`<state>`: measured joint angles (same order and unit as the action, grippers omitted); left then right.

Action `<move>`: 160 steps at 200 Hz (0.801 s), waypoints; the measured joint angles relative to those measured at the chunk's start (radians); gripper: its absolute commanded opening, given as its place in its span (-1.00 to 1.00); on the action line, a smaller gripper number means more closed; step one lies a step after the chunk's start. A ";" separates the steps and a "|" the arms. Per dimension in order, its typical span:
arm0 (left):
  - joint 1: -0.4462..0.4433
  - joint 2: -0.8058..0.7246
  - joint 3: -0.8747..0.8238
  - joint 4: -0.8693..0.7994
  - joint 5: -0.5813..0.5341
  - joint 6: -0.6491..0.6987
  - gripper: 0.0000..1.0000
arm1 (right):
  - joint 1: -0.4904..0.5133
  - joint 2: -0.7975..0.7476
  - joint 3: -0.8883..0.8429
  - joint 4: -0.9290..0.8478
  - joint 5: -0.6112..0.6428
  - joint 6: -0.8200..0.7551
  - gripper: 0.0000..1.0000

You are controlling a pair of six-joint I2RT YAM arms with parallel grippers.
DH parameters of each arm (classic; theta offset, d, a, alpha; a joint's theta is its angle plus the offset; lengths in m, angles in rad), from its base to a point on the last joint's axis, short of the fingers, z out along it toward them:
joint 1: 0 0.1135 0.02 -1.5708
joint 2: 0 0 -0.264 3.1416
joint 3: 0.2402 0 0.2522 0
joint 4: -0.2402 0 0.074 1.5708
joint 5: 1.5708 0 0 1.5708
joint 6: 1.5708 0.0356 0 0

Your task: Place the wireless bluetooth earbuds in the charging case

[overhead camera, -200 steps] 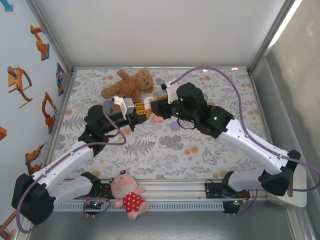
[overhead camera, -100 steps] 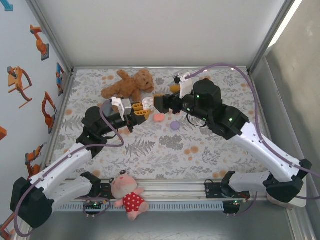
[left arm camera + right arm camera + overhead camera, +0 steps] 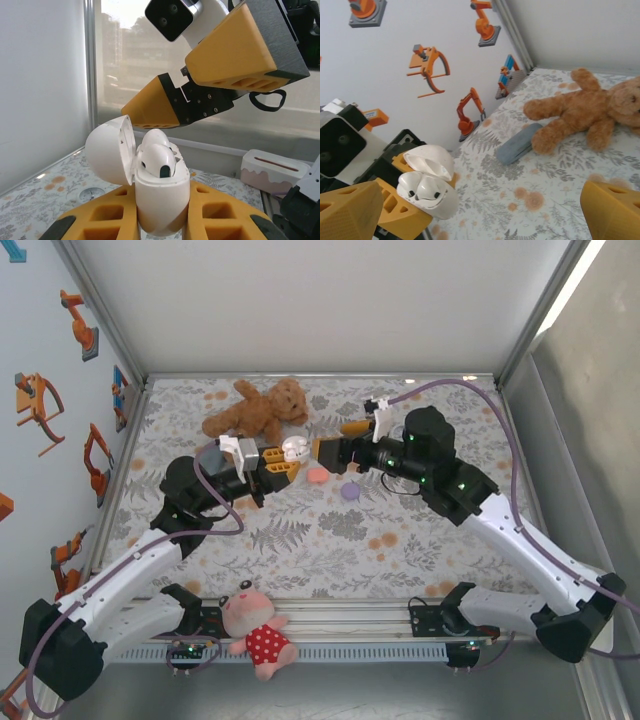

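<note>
As far as I can judge from the left wrist view, the main work is done: two white earbuds sit side by side in the charging case, with their rounded backs standing above its rim. What is left, I think, is to press them fully down (I cannot tell if they reach the bottom) and to close the lid, which stands open at the left of the case. The left gripper has its jaws clenched on the lower body of the case and holds it off the surface, near the centre of the top view. The right gripper hangs just to the right of it, with jaws spread apart and nothing between them. A pink item and a purple item lie on the cloth below; I cannot tell whether they are buds or small cases.
</note>
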<state>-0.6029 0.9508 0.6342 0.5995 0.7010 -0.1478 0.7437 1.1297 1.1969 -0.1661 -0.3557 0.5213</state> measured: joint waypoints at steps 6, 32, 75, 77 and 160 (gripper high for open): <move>0.000 0.000 0.000 0.003 0.003 -0.003 -1.00 | 0.000 0.005 0.000 0.010 -0.023 0.005 0.99; 0.000 -0.003 -0.002 0.008 0.013 -0.018 -1.00 | 0.000 0.034 0.000 0.041 -0.113 0.029 0.99; 0.000 -0.016 -0.002 0.014 0.028 -0.024 -1.00 | 0.000 0.100 0.001 0.076 -0.214 0.061 0.97; 0.000 -0.016 -0.002 0.014 0.029 -0.024 -1.00 | 0.000 0.101 0.001 0.076 -0.217 0.063 0.97; 0.000 -0.016 -0.002 0.014 0.033 -0.024 -1.00 | 0.023 0.133 0.047 0.101 -0.298 0.083 0.77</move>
<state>-0.6025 0.9344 0.6319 0.6132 0.7338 -0.1722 0.7666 1.2625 1.2434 -0.0647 -0.6540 0.6044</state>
